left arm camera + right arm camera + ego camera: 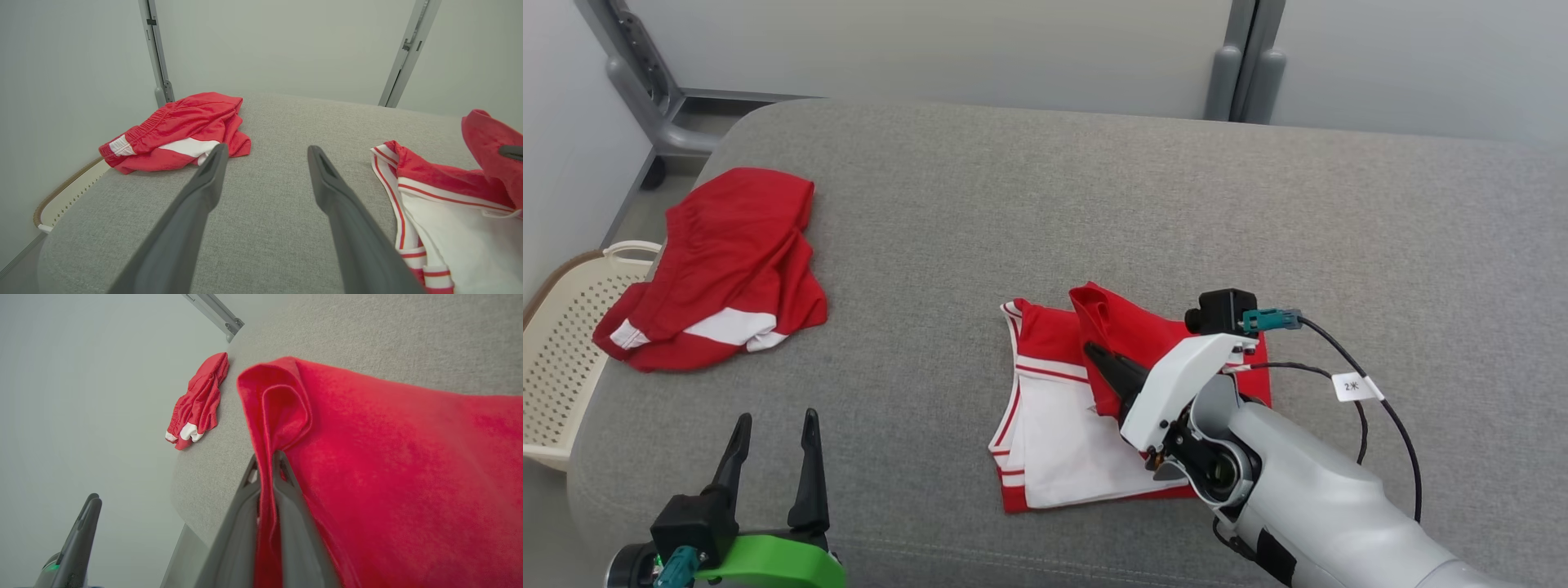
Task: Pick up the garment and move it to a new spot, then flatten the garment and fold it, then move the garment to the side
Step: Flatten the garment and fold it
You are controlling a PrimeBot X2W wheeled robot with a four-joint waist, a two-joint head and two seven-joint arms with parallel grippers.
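Grey cushion (1094, 180), right gripper (1092, 351) clamped on fold of red garment (1045, 335), left gripper (776, 420) splayed, empty

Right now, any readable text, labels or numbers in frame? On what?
"2", followed by one small mark too blurred to read: on the white cable tag.
No readable print on the red-and-white garment or the red shorts.

Right arm (1323, 506) cased in pale grey, white wrist cover (1176, 384); black cable (1319, 333) with white tag (1352, 386) seen at 3 o'clock. Left gripper (776, 418) dark-fingered, green mount (776, 563).
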